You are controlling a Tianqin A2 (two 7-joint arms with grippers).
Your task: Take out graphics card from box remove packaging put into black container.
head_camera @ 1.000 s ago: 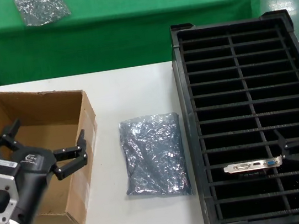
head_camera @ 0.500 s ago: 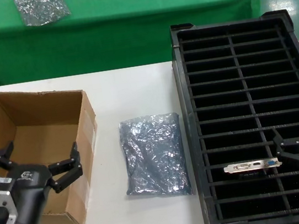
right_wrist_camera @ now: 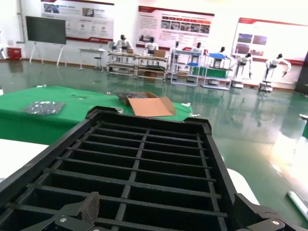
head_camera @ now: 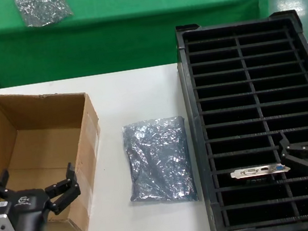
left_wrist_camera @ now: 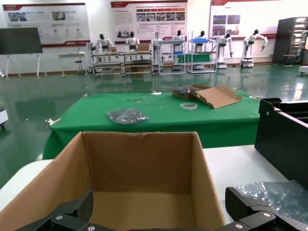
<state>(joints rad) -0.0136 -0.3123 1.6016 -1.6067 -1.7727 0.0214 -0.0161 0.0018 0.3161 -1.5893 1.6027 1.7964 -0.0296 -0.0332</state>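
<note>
The card (head_camera: 260, 170) sits in a slot of the black tray (head_camera: 303, 31), near its front. The right end effector (head_camera: 292, 154) is open, just beside the card. The left end effector (head_camera: 35, 191) is open over the box (head_camera: 45, 116). The bag (head_camera: 158, 161) lies flat on the counter (head_camera: 134, 95) between box and tray.

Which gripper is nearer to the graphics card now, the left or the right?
Right. The right gripper is open just beside the graphics card in the tray; the left gripper is over the box.
</note>
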